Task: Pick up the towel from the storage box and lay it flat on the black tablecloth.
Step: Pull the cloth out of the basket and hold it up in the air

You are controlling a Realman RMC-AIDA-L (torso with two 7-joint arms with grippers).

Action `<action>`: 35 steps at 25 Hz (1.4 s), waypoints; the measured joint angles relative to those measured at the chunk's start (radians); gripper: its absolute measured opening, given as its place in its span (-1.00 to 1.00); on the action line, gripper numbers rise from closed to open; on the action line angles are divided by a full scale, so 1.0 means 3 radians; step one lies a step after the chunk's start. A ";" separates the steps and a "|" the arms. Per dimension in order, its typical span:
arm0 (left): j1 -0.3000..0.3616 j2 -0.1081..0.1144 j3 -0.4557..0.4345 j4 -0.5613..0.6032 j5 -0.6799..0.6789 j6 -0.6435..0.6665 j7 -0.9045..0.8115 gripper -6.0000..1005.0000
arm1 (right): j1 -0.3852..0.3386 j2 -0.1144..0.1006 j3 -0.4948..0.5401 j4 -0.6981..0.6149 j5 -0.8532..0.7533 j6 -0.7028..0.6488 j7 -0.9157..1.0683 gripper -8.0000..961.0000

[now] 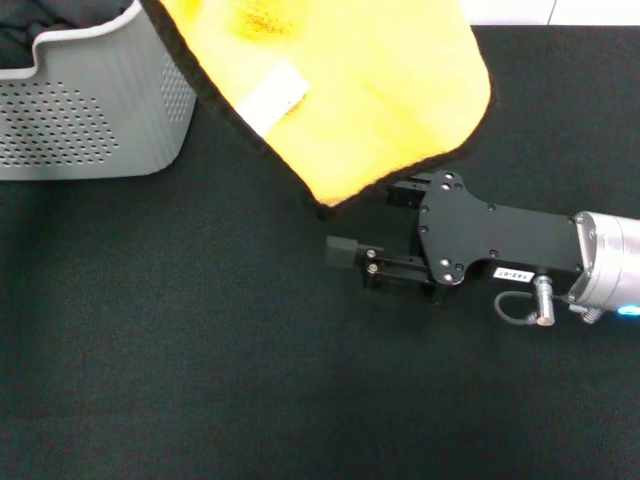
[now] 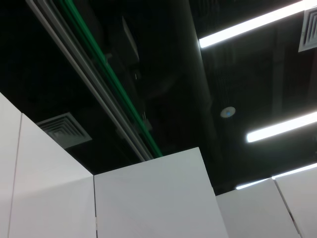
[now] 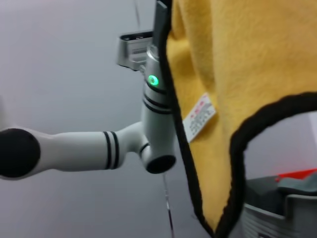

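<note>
Orange-yellow plush, black stitched edge, white care tag showing — the towel [image 1: 380, 100] hangs in the air above the black tablecloth [image 1: 180, 350], its lower corner dangling just beside my right gripper [image 1: 372, 233]. Item one, the pick-up: done, as far as I can judge, since the towel is out of the storage box [image 1: 90, 110] and held from somewhere above the head view's upper edge. Item two, the holder: my left arm [image 3: 99, 144], seen in the right wrist view with a green light on its wrist, rises alongside the towel's black edge; I take it to be carrying the cloth, my left fingers shut, though my left wrist camera looks only at ceiling and white panels. Item three, my right gripper: well above the tablecloth, to the right of the box and well apart from it, fingers partly open with nothing between them — the towel's lowest corner hangs near the upper finger, though I cannot tell whether it touches. Item four, remaining: the laying flat. No part of the towel rests on the tablecloth yet; I judge the job roughly half through, with a second corner to be caught and the cloth spread out.
</note>
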 joint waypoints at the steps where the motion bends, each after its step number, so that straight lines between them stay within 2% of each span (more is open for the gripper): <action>1: -0.0006 0.0000 0.0001 -0.0012 -0.0002 -0.0006 0.0000 -0.96 | 0.0011 0.0000 -0.0007 -0.0010 0.0008 0.0009 0.0005 0.38; 5: -0.0019 0.0000 0.0003 -0.0045 -0.0003 -0.0010 0.0001 -0.96 | 0.0018 0.0000 -0.0017 -0.0025 0.0050 0.0076 0.0008 0.36; 10: -0.0024 0.0000 0.0005 -0.0084 0.0005 -0.0010 0.0006 -0.96 | 0.0021 0.0000 -0.0020 -0.0025 0.0072 0.0143 0.0008 0.20; 15: -0.0025 0.0000 0.0007 -0.0115 0.0014 -0.0010 0.0010 -0.96 | 0.0022 0.0003 -0.0002 -0.0025 0.0075 0.0189 0.0003 -0.05; 21: -0.0028 0.0000 0.0050 -0.0122 0.0020 -0.0007 0.0012 -0.96 | 0.0050 0.0005 -0.0006 -0.0017 0.0081 0.0180 -0.0010 -0.52; 35: -0.0008 -0.0005 0.0137 -0.0205 -0.0006 -0.0002 0.0082 -0.96 | 0.0065 0.0005 -0.0020 -0.0020 0.0082 0.0186 -0.0031 -0.68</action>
